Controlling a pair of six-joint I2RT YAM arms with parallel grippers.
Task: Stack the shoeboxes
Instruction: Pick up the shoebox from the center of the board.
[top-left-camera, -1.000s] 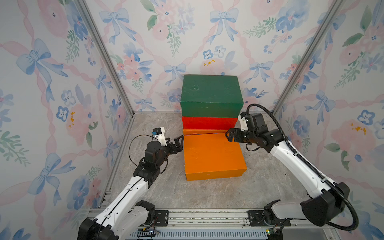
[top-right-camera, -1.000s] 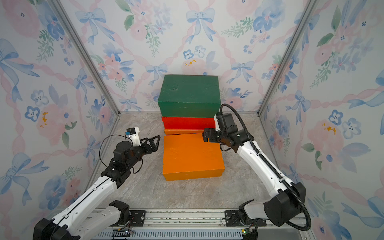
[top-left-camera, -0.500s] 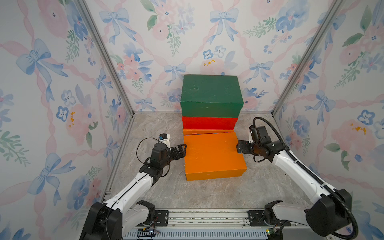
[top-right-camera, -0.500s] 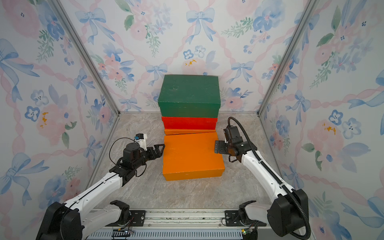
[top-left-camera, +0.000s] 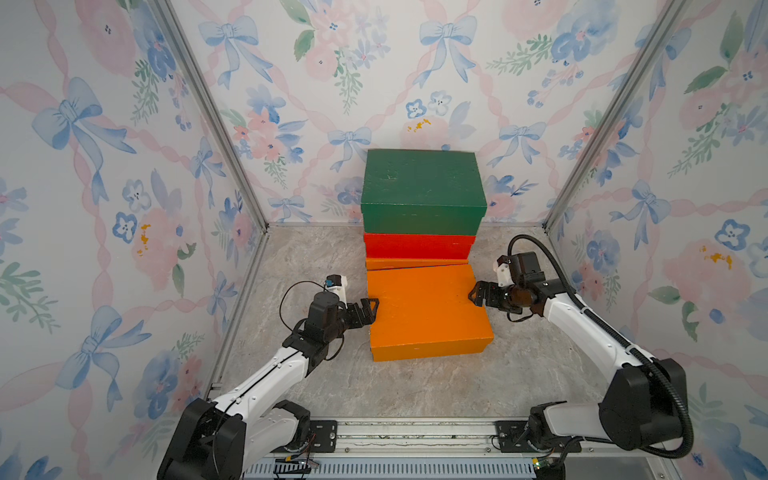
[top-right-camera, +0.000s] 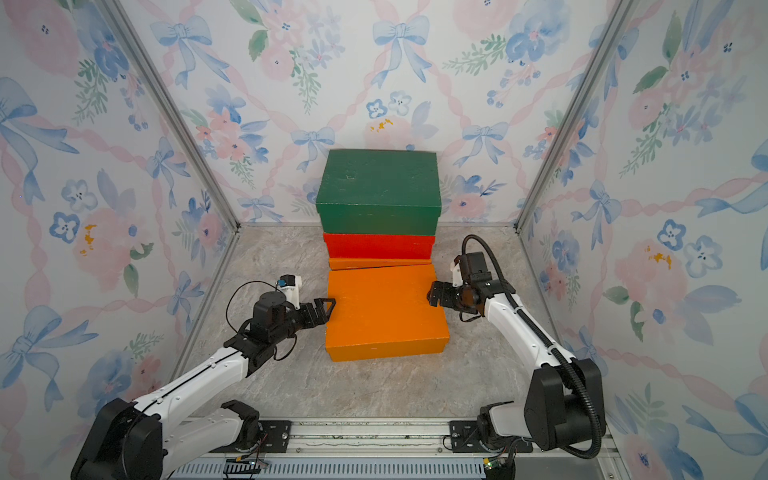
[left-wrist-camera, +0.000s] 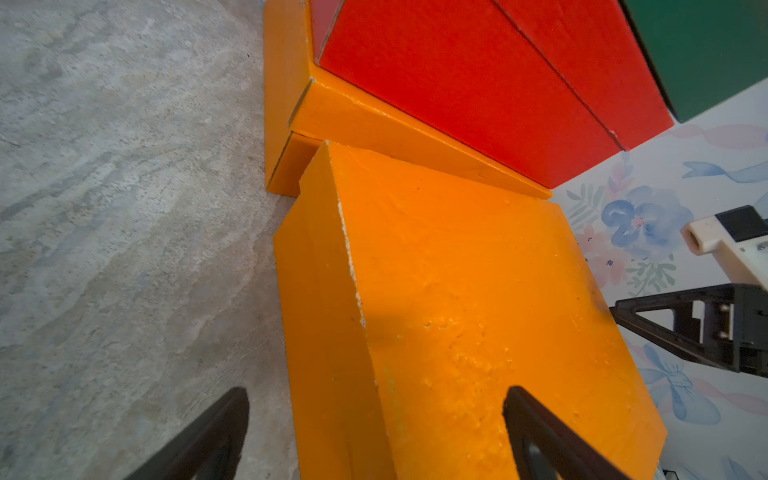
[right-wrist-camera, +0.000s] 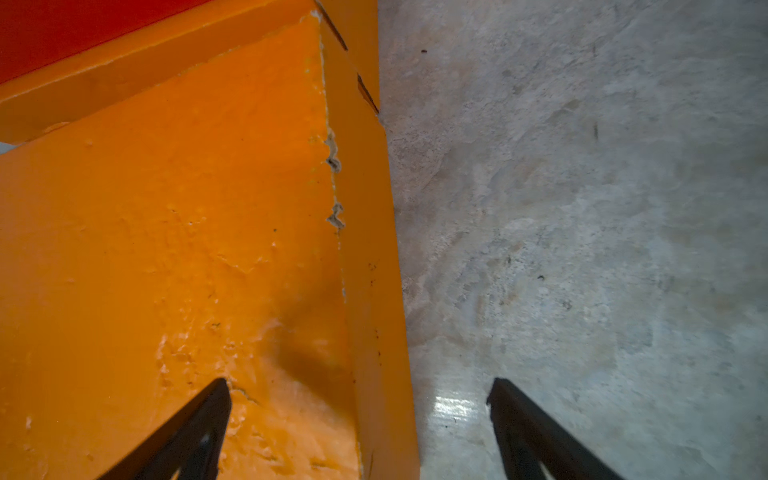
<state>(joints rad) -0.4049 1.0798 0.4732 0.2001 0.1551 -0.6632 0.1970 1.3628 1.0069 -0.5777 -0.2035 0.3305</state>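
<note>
A dark green shoebox (top-left-camera: 422, 187) (top-right-camera: 378, 187) sits on a red one (top-left-camera: 417, 246) (top-right-camera: 378, 246), which sits on an orange one (top-left-camera: 411, 263) (top-right-camera: 374, 263) at the back wall. A second orange shoebox (top-left-camera: 428, 311) (top-right-camera: 384, 311) (left-wrist-camera: 478, 332) (right-wrist-camera: 166, 249) lies on the floor right in front of that stack. My left gripper (top-left-camera: 368, 309) (top-right-camera: 326, 309) (left-wrist-camera: 376, 395) is open astride this box's left top edge. My right gripper (top-left-camera: 476, 295) (top-right-camera: 432, 296) (right-wrist-camera: 359, 382) is open astride its right top edge. Each has one finger over the lid and one beside the box.
The grey marbled floor (top-left-camera: 316, 266) is closed in by floral walls on three sides, with metal corner posts (top-left-camera: 216, 124). A metal rail (top-left-camera: 395, 432) carrying both arm bases runs along the front edge.
Both grippers have come down and closed in on the short sides of the front orange shoebox. The right one came forward from beside the stack. The boxes have not moved.
</note>
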